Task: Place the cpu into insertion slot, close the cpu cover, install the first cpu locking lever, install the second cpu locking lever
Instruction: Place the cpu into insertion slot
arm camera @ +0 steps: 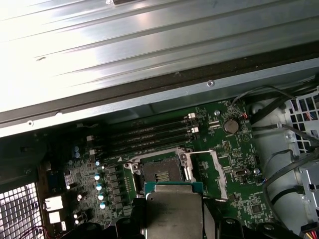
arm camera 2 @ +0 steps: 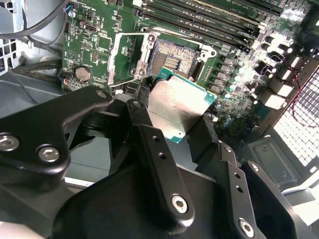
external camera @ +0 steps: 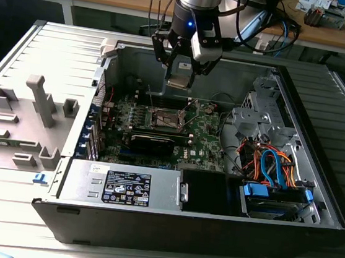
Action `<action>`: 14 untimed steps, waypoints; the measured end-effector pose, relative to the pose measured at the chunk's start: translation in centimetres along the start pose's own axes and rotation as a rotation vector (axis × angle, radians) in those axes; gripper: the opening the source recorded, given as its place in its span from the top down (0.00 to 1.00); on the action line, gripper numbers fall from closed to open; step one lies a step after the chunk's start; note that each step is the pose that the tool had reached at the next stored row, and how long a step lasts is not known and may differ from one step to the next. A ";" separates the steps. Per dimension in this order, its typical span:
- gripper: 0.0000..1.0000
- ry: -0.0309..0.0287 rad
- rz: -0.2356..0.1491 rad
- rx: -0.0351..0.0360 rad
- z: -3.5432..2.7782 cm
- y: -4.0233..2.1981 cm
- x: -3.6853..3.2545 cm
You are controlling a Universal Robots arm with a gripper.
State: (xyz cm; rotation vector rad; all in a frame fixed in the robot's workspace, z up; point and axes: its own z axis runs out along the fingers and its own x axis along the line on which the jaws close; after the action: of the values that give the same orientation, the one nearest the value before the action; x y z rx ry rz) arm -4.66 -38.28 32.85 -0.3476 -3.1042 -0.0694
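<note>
Currently, end effector (external camera: pixel 182 74) holds cpu (arm camera 2: pixel 177 107) clamped near the uncovered insertion slot (arm camera 2: pixel 172 59); misaligned lowering may damage the slot.

One chip (arm camera: pixel 174 216), one socket (arm camera: pixel 160 173), one cover (arm camera: pixel 220 175), four memory slots (arm camera: pixel 149 135) and one coin battery (arm camera: pixel 231 125) are in sight.
</note>
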 end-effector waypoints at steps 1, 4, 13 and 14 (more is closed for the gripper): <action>0.45 0.0000 0.001 0.0000 0.00 0.00 0.00; 0.45 -0.0002 0.005 -0.0002 0.01 0.00 0.00; 0.45 -0.0004 0.010 -0.0005 0.01 0.00 0.00; 0.45 -0.0004 0.011 -0.0004 0.01 0.00 0.00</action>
State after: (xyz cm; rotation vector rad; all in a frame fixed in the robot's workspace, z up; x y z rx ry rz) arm -4.66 -38.28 32.84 -0.3653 -3.1023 -0.0698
